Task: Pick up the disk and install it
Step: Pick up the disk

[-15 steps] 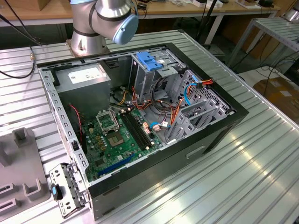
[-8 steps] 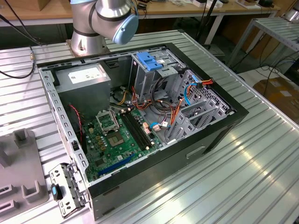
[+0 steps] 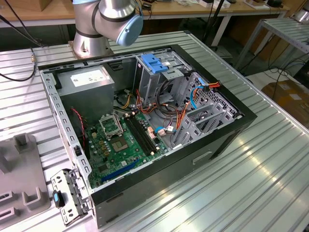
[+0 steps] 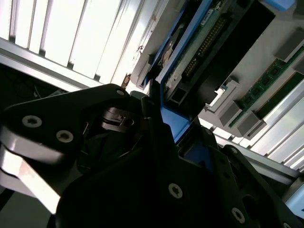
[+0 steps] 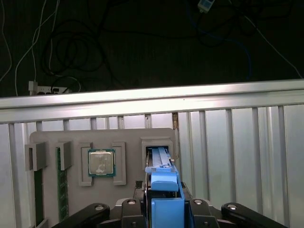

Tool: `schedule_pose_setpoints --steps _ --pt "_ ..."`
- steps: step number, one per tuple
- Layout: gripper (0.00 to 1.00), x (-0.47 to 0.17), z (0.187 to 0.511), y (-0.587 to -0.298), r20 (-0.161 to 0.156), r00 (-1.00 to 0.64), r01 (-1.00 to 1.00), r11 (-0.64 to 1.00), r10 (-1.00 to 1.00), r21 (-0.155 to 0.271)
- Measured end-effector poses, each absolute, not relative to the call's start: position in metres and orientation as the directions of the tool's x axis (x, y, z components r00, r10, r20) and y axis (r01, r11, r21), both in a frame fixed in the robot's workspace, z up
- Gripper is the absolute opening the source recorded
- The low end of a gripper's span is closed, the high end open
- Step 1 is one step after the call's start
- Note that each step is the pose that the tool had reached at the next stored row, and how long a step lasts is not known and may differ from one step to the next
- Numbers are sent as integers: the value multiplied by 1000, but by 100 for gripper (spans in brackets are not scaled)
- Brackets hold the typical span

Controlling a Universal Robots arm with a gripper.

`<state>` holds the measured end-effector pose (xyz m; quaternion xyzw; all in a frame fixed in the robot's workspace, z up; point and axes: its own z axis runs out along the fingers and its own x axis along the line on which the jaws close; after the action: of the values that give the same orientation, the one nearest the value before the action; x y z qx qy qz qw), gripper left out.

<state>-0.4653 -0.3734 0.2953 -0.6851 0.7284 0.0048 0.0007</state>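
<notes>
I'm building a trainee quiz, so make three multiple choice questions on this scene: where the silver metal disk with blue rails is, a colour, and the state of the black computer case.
1. Where is the silver metal disk with blue plastic rails? A in a slot of the grey plastic tray; B on the floor; C on a shelf.
2. What colour is the plastic latch atop the metal drive cage? A red; B blue; C yellow.
3. How is the black computer case? A closed; B open; C upside down.
Answers: A, it stands on edge in the tray's slot; B, the latch is blue; B, the green motherboard lies exposed.
</notes>
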Motion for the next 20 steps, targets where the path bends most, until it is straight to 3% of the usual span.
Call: schedule_pose_setpoints --steps 20 --pt "37 -465 295 -374 -8 -33 -999 33 -999 6"
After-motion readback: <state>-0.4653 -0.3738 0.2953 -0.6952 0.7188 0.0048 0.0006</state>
